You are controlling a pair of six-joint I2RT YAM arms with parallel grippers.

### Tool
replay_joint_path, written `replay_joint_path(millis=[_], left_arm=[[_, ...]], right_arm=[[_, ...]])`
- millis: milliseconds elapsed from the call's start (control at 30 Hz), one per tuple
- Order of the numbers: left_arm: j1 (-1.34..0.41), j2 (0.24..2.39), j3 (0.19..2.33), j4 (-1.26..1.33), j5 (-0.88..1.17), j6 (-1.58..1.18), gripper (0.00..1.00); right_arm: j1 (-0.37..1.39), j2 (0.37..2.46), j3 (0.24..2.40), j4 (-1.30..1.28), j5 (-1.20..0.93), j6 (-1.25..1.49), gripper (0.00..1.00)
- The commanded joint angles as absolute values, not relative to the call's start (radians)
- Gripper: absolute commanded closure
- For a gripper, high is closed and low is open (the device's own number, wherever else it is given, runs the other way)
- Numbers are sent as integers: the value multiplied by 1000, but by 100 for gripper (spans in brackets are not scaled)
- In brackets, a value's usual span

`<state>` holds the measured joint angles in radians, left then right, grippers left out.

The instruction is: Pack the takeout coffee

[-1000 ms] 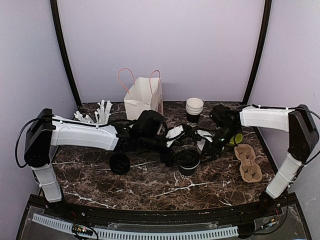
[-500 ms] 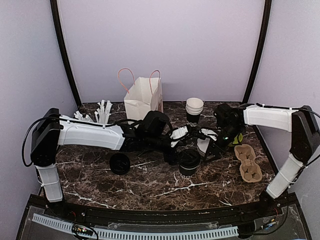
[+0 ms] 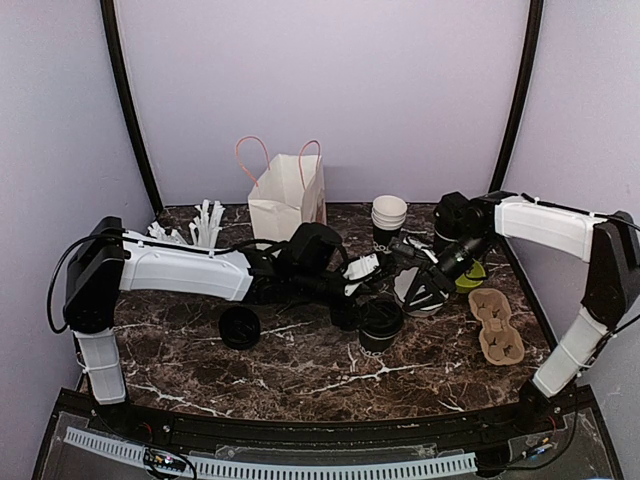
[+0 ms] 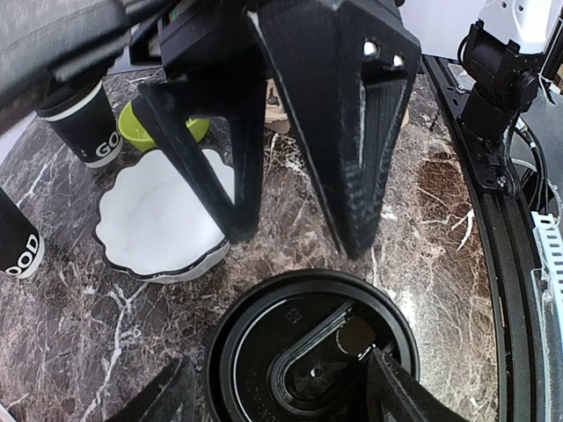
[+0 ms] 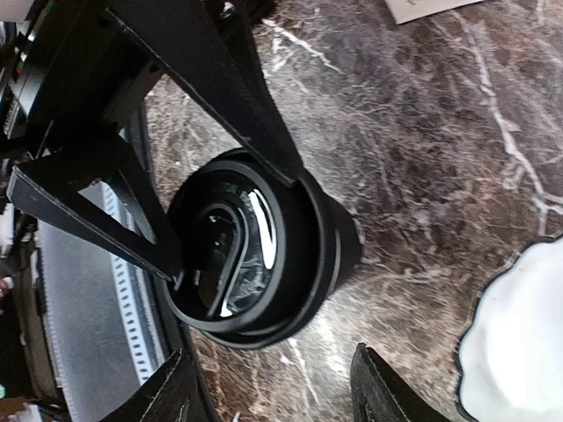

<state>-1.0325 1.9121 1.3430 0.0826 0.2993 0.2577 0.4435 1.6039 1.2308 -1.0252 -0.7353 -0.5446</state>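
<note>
**Lidded coffee between part-open left jaws**

Straddles the takeout coffee [image 5: 264, 264] with the left gripper [image 4: 280, 365], jaws partly open. Stands upright on the marble table [image 3: 300, 370], black lid pressed on, sip slot facing up. From the left wrist, shows one finger [image 4: 400, 391] overlapping the lid's rim and the other just clear of it. Cannot tell whether either truly touches. Clamps nothing.

Hangs the right gripper [image 4: 297, 239] just beyond the cup, on the side away from the left wrist, fingertips pointing down at the table. Jaws parted here too, bare marble between them, nothing held.

Beside one right finger and partly behind it: a white scalloped dish [image 4: 158, 220] with a dark rim. Past the dish, farther from the jaws: a green round thing [image 4: 154, 123].

From overhead, well outside both sets of jaws:
- behind the right gripper, a stack of white-lined cups [image 3: 388, 215]
- behind the left arm, a white paper bag [image 3: 288, 200] with pink handles, upright
- to the right of the right jaws, a pulp cup carrier [image 3: 497, 325], lying flat
- on the near-left side, well apart from the left jaws, a black round thing [image 3: 240, 327]
</note>
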Motion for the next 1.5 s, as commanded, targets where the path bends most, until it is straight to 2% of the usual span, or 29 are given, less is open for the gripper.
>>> replay_joint_path(millis=[0, 267, 867, 1200, 1467], left_arm=[[-1036, 1936, 1328, 20, 271, 266, 32], [-1036, 1934, 1307, 34, 265, 259, 33], [-1015, 1959, 1292, 45, 307, 214, 36], [-989, 1937, 1296, 48, 422, 100, 40], [-990, 1792, 1321, 64, 375, 16, 25]], right_arm=[[439, 1660, 1246, -1072, -851, -541, 41], [438, 1714, 1264, -1066, -855, -508, 57], [438, 1835, 1280, -975, -716, -355, 74], [438, 1829, 1299, -982, -689, -364, 77], [437, 1779, 1321, -1023, -759, -415, 72]])
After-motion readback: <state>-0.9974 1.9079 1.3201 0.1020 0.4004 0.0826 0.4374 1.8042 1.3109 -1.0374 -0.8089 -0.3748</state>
